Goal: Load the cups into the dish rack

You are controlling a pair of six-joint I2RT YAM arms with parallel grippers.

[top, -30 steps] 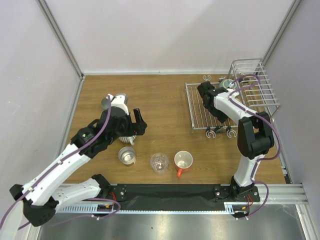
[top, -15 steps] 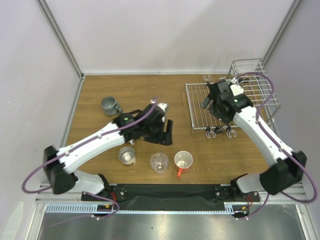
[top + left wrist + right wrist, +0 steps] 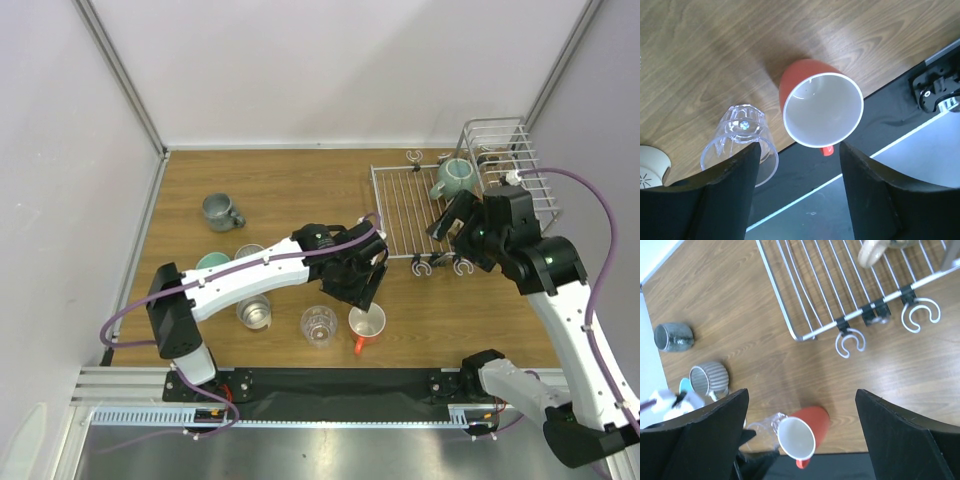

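Observation:
The orange mug with a white inside (image 3: 367, 321) stands near the table's front edge, also in the left wrist view (image 3: 820, 107) and the right wrist view (image 3: 802, 432). My left gripper (image 3: 362, 286) (image 3: 799, 150) is open and empty just above it, its fingers still short of the rim. The clear glass (image 3: 319, 325) (image 3: 740, 145) stands left of the mug. A pale mug (image 3: 455, 177) sits on the dish rack (image 3: 398, 215) (image 3: 825, 295). My right gripper (image 3: 450, 222) (image 3: 801, 395) is open and empty, raised over the rack's front edge.
The steel cup (image 3: 254, 312), the ribbed cup (image 3: 250, 253) (image 3: 709, 378), the teal mug (image 3: 211, 262) and the grey-blue mug (image 3: 220, 210) (image 3: 674, 336) stand on the left half of the table. The tall barred basket (image 3: 510, 165) is at the far right. A black strip runs along the near edge.
My left arm has swung right, from the cups on the left to over the orange mug. My right arm has drawn back from the rack, and the pale mug stays there.

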